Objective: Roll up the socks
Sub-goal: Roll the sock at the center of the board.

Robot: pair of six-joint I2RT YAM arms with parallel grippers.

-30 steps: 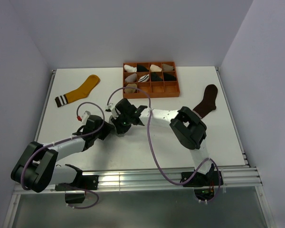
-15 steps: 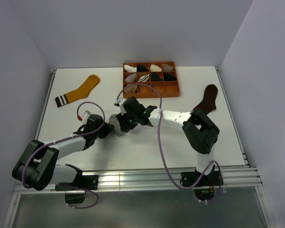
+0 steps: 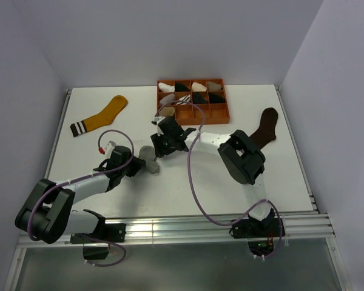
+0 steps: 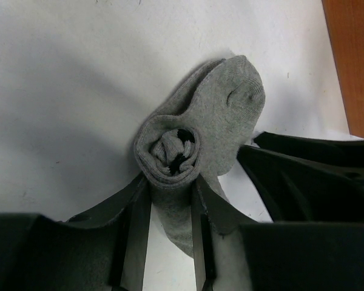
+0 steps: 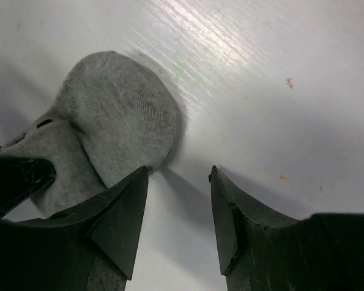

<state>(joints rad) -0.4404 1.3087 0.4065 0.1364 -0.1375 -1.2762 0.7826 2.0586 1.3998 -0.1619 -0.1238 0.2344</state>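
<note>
Starting at the left edge of the overhead view, pale lilac walls (image 3: 18, 91) close in a white table (image 3: 79, 157) on three sides, and a metal rail (image 3: 170, 229) runs along its near edge at the bottom of the frame. The tabletop is matt and lightly scuffed, with a few small specks in the wrist views.

In the upper left of the frame the mustard-yellow sock (image 3: 103, 115) lies flat and slanted, its striped cuff toward the left.

Just left of centre, the left gripper (image 3: 144, 165) is clamped on the grey sock (image 3: 150, 159). In its wrist view the gripper (image 4: 168, 197) has both fingers pressing the sides of the sock (image 4: 194, 145), which is wound into a tight coil with the toe end sticking up and right.

Next, the right gripper (image 3: 159, 147) hangs low over the table just beside that sock. Its jaws stand apart (image 5: 179, 182) with only bare table between them, and one fingertip is just at the edge of the toe (image 5: 118, 115).

Above centre sits an orange tray (image 3: 193, 122) holding small sock bundles (image 3: 199, 86).

Toward the right, the dark brown sock (image 3: 264, 130) lies flat, well apart from the others.
</note>
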